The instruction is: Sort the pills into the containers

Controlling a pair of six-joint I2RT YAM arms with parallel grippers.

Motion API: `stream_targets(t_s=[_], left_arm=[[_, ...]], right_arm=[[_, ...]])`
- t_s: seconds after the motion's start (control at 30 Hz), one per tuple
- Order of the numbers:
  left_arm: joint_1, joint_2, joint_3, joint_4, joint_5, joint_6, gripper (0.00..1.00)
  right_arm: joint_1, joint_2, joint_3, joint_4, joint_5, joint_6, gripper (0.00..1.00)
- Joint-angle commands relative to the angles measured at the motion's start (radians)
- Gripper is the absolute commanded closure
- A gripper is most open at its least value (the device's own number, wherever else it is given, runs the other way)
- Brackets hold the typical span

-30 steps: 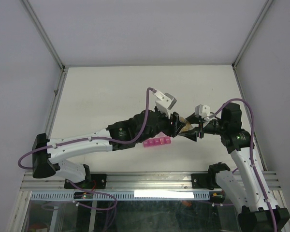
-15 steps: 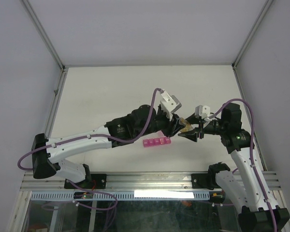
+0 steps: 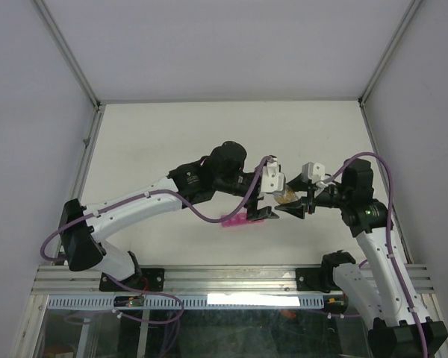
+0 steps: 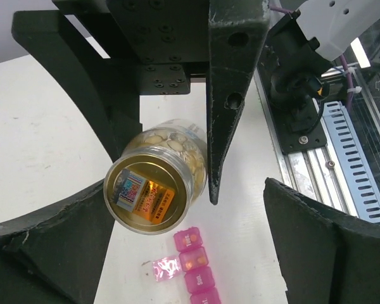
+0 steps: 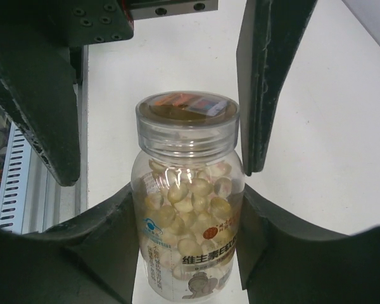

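Metal rail [image 3: 231, 277] along the near edge, white table [image 3: 157, 142] beyond. Flat on the table, magenta containers [image 4: 195, 269], just beneath the left gripper [image 3: 263, 210]: spread wide, flanking the lid of the pill bottle [image 5: 187, 190], contact unclear. Right gripper [image 5: 187, 253] clamped on that bottle, held off the table. Plain grey walls [image 3: 209, 45] behind
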Motion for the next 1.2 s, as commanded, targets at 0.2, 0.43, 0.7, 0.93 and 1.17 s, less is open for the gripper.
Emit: stream_targets(t_s=[0.2, 0.43, 0.7, 0.93, 1.17], left_arm=[[0.025, -0.152, -0.150, 0.386, -0.113, -0.307, 0.01], [0.026, -0.279, -0.362, 0.657, -0.239, -0.634, 0.01], [-0.073, -0.258, -0.290, 0.476, -0.610, -0.749, 0.01], [-0.151, -0.169, -0.162, 0.334, -0.749, -0.701, 0.06], [-0.154, -0.119, -0.099, 0.277, -0.722, -0.696, 0.25]], right_arm=[[-0.010, -0.015, 0.031, 0.056, -0.012, 0.011, 1.00], [-0.012, -0.014, 0.031, 0.056, -0.013, 0.011, 1.00], [-0.013, -0.014, 0.031, 0.058, -0.014, 0.012, 1.00], [-0.014, -0.014, 0.030, 0.059, -0.014, 0.012, 1.00], [-0.014, -0.015, 0.031, 0.058, -0.014, 0.013, 1.00]])
